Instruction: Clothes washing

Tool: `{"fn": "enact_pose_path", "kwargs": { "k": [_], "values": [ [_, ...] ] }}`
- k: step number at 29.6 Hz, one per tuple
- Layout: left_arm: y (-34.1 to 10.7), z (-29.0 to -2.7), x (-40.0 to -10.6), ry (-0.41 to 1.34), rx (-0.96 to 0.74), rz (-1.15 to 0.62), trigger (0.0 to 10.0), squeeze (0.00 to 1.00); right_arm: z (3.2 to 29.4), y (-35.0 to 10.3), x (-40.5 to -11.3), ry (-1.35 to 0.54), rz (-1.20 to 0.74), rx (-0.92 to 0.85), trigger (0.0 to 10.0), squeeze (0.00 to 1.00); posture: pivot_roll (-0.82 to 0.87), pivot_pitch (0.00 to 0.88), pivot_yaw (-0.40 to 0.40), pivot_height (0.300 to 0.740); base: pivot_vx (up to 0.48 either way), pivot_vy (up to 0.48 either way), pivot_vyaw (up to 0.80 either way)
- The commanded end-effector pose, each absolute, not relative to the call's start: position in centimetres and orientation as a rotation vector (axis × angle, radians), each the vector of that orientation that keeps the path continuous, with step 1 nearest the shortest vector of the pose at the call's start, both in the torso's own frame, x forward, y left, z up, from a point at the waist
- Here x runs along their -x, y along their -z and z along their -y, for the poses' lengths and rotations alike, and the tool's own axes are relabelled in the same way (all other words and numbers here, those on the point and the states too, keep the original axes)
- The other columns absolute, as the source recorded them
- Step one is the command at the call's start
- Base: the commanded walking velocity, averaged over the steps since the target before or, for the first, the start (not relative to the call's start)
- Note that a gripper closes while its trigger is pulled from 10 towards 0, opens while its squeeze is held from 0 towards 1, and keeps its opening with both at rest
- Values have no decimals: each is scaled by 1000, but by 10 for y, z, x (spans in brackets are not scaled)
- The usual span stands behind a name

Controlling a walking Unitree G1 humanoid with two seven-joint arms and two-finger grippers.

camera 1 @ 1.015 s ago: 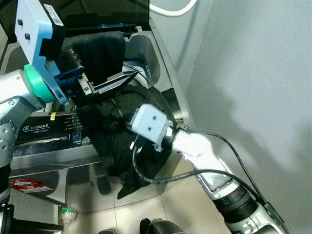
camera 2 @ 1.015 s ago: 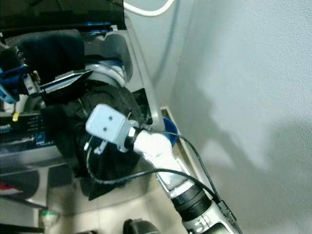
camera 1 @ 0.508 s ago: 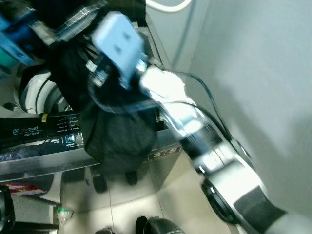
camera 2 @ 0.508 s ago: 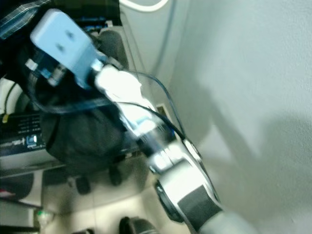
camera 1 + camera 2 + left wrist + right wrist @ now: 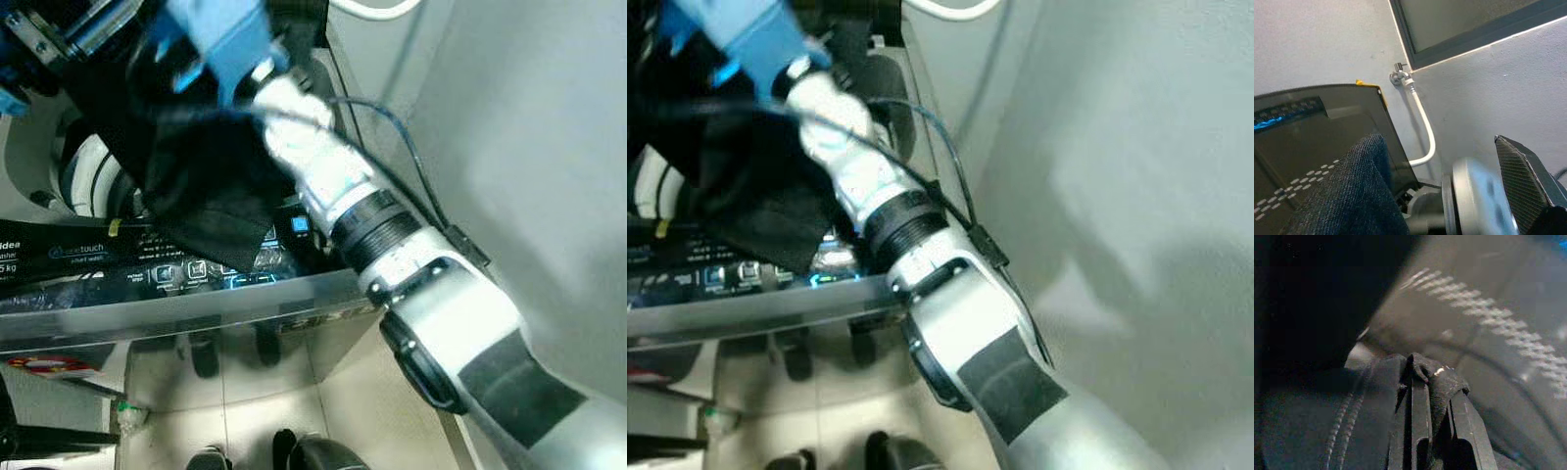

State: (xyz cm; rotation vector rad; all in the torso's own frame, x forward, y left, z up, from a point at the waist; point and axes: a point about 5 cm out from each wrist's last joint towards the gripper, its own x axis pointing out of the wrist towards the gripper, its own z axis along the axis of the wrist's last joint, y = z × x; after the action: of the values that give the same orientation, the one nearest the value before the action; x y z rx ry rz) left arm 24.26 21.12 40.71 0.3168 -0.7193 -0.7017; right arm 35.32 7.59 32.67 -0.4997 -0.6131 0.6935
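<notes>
A black garment (image 5: 201, 181) hangs over the open top of the washing machine (image 5: 147, 304), its lower end draped above the control panel (image 5: 118, 269). My right arm (image 5: 392, 255) reaches up and left across the machine, its blue wrist camera (image 5: 220, 39) above the cloth. In the right wrist view my right gripper (image 5: 1432, 382) is shut on a fold of the black garment (image 5: 1327, 431). My left gripper (image 5: 44, 34) is at the top left over the tub; in the left wrist view one finger (image 5: 1525, 183) stands far from dark denim-like cloth (image 5: 1349, 196), so it is open.
The white tub rim (image 5: 78, 166) shows left of the garment. The machine's dark lid (image 5: 1308, 127) stands raised against the wall, with a tap and white hose (image 5: 1420, 122) beside it. A grey wall (image 5: 529, 127) runs close on the right. Tiled floor (image 5: 255, 411) lies below.
My right arm has swung up and left, lifting the black garment from the machine's front edge to above the tub. The head camera has also shifted.
</notes>
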Motion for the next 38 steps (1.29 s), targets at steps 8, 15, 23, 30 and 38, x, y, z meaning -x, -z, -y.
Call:
{"fn": "enact_pose_path", "kwargs": {
  "k": [8,15,23,30,38],
  "values": [
    [-400,-202,-242,753,-313,705,10000,0,-80,-286,-341,-985,573,568,10000,1000,126,95,-5,740,0,0,0],
    [-399,-197,-245,766,-309,692,10000,0,-50,-303,-346,-1114,558,446,10000,0,120,97,7,740,0,0,0],
    [-395,-195,-248,767,-310,668,10000,0,-14,-319,-348,-1108,575,245,10000,0,124,100,7,740,0,0,0],
    [-385,-195,-253,759,-300,628,10000,0,22,-294,-335,-1142,527,200,10000,0,121,112,11,740,0,0,0],
    [-378,-192,-263,738,-274,608,10000,0,53,-292,-330,-1000,564,59,10000,0,106,117,16,740,0,0,0]
  ]
}}
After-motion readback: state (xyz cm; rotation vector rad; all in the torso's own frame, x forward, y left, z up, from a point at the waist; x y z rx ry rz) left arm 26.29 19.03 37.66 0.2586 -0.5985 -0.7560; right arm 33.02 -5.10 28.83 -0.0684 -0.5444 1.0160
